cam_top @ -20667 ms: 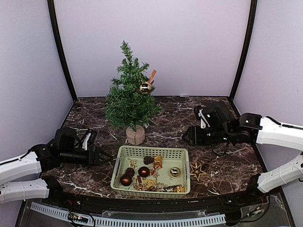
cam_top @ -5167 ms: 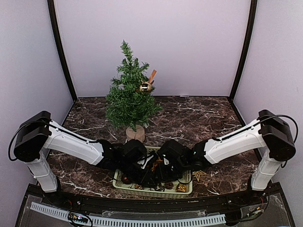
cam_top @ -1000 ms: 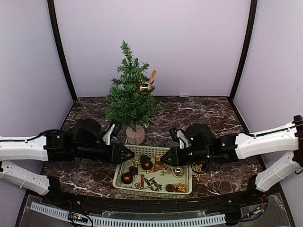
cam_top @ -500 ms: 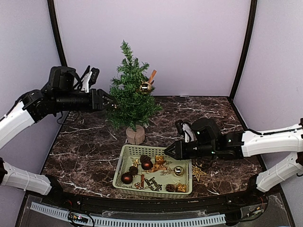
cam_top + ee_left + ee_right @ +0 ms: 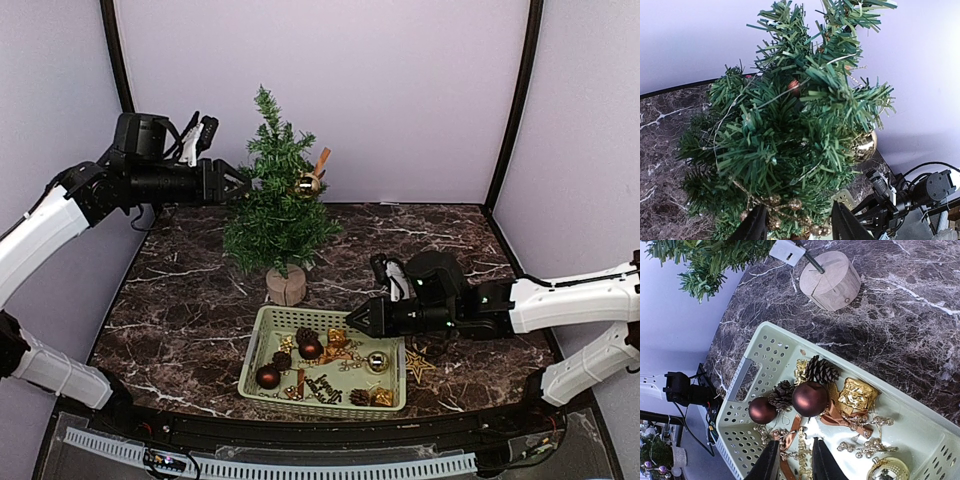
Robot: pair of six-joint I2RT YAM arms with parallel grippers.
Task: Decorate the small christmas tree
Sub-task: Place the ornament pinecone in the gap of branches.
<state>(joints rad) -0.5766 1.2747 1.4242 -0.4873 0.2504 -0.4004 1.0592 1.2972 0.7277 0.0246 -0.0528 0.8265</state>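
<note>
The small christmas tree (image 5: 272, 210) stands on its wooden stump (image 5: 286, 286) behind the green basket (image 5: 250, 362). A gold ball (image 5: 307, 185) with an orange ribbon hangs on its right side. My left gripper (image 5: 238, 183) is raised against the tree's left side. In the left wrist view the branches (image 5: 790, 125) fill the frame, and a gold glitter berry sprig (image 5: 776, 205) lies in the needles between the parted fingers (image 5: 756, 226) of this gripper (image 5: 799, 209), touching the left one. My right gripper (image 5: 352, 322) hovers over the basket's back right, its fingers a little apart and holding nothing (image 5: 795, 441).
The basket (image 5: 735, 426) holds two brown balls (image 5: 810, 398), pine cones (image 5: 821, 370), a gold wrapped gift (image 5: 857, 394), a gold ball (image 5: 887, 470) and gold chains. A gold star (image 5: 416, 362) lies on the marble table right of the basket. Purple walls enclose the table.
The left arm rose from the basket to the tree's left side and has now gone a little higher and closer. The right arm drew back slightly a second ago and has since stayed still.
</note>
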